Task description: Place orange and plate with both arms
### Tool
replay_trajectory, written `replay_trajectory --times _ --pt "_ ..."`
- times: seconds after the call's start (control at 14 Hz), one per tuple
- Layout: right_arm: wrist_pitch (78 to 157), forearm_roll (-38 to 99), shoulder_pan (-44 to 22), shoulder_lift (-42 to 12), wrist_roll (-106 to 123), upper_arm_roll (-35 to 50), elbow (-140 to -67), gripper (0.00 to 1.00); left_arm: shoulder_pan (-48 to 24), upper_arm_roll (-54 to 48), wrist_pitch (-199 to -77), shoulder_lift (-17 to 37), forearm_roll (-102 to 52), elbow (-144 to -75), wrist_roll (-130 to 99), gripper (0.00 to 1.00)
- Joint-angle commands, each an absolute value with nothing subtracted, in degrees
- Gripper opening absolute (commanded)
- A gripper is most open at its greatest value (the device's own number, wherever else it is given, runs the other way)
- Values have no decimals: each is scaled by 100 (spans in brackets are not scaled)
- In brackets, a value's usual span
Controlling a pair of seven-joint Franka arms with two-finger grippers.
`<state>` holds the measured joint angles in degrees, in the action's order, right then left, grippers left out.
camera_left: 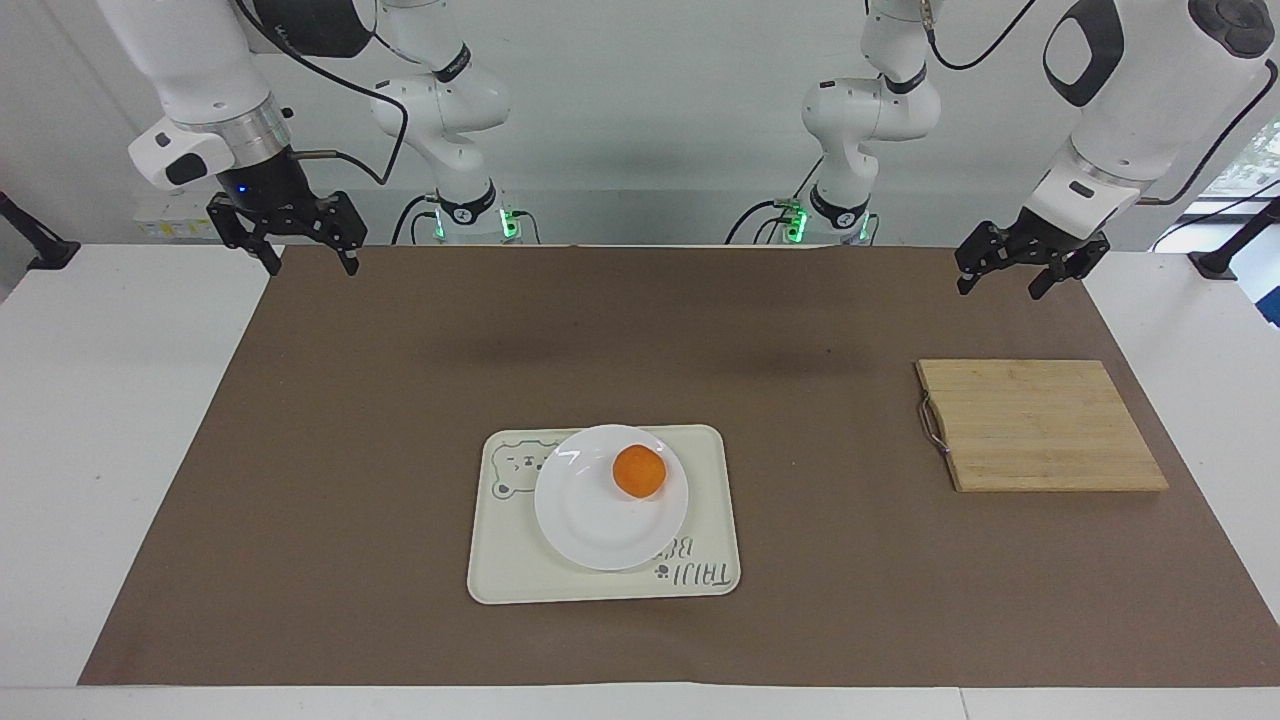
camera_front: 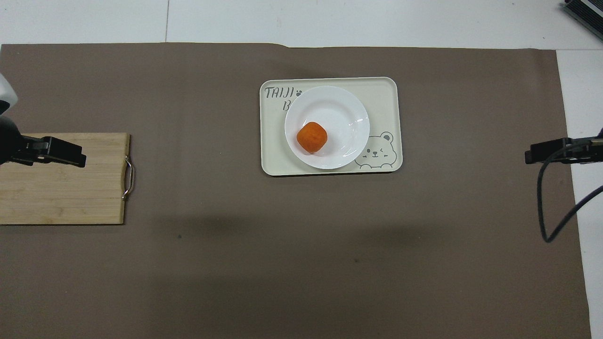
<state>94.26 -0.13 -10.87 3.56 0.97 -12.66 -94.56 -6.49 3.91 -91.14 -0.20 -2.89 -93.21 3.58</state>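
Note:
The orange (camera_left: pixel 639 472) (camera_front: pixel 312 137) lies on the white plate (camera_left: pixel 590 525) (camera_front: pixel 341 106), off its centre toward the robots. The plate rests on a cream tray with a bear print (camera_left: pixel 500 585) (camera_front: pixel 387 92) in the middle of the brown mat. My right gripper (camera_left: pixel 310 264) (camera_front: pixel 537 155) hangs open and empty over the mat's edge at the right arm's end. Raised over the mat's edge at the left arm's end, my left gripper (camera_left: pixel 1000 288) (camera_front: pixel 70 157) is open and empty too. Both are well away from the tray.
A wooden cutting board (camera_left: pixel 1040 425) (camera_front: pixel 61 197) with a metal handle lies on the mat toward the left arm's end. The brown mat (camera_left: pixel 400 400) covers most of the white table. A black cable (camera_front: pixel 546 207) hangs from the right arm.

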Motion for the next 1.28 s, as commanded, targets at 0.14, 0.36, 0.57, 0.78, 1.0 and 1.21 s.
replay_trajectory --times 0.14,0.36,0.57,0.78,1.0,1.21 --pt "9431 -105 -1081 413 35 -1222 -9370 100 -606 360 -8956 53 -176 -9150 387 100" --pt "9422 -105 -1081 404 53 -1213 -9325 100 -606 360 -8956 53 -176 -9158 387 100" --pt "9448 -123 -1107 413 61 -1213 -9334 100 -606 360 -8956 53 -176 -9149 387 100" --pt "9422 -167 -1151 404 62 -1195 -9325 100 -606 360 -8956 53 -176 -9158 387 100" --pt "9413 -176 -1134 431 79 -1213 -9360 100 -606 360 -8956 53 -176 -9158 387 100" --pt "9387 -176 -1143 439 79 -1204 -9369 100 -606 360 -8956 53 -176 -9150 387 100"
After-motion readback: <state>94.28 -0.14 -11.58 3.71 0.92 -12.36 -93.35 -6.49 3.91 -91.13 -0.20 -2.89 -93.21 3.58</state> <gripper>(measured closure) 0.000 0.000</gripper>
